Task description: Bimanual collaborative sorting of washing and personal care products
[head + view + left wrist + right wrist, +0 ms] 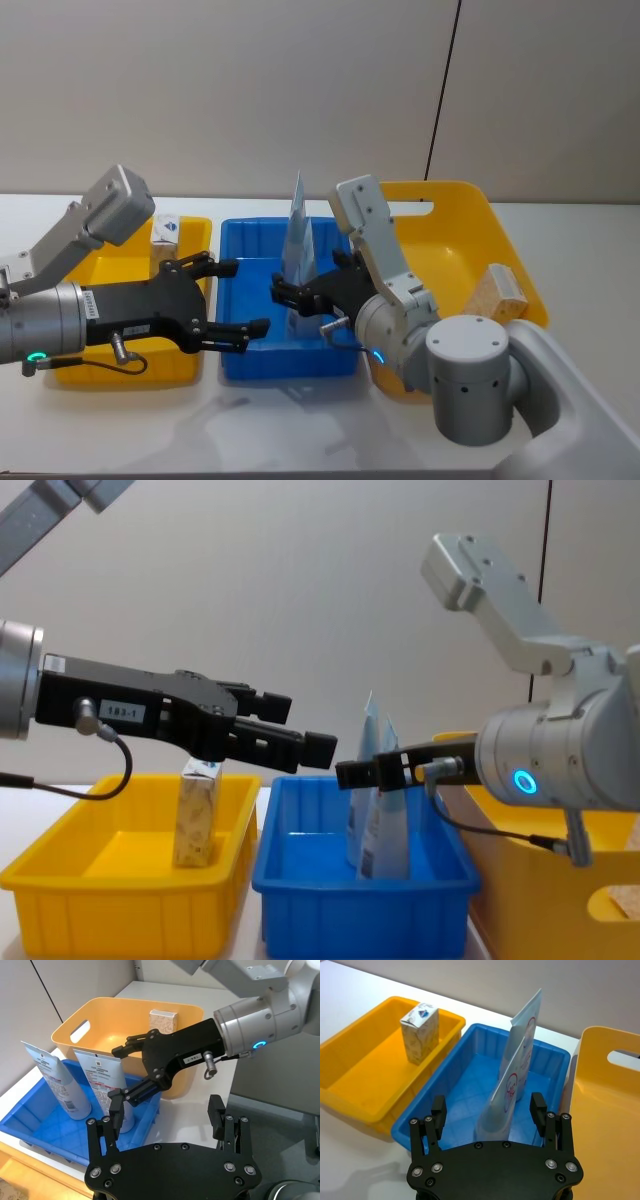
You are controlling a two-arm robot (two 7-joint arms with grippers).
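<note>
From the head, the left claw (228,298) hung open over the blue bin (240,262); the right claw (285,293) stood spread around a pale-blue tube (298,232). The left wrist showed two tubes upright in that bin. The right wrist showed a carton (420,1033) upright in the left yellow bin (350,1087).

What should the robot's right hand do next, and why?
Probably close on the nearer tube. The right gripper is open with its fingers either side of that tube, which stands upright in the blue bin. The left gripper is open too, holding nothing, over the blue bin's left edge.
</note>
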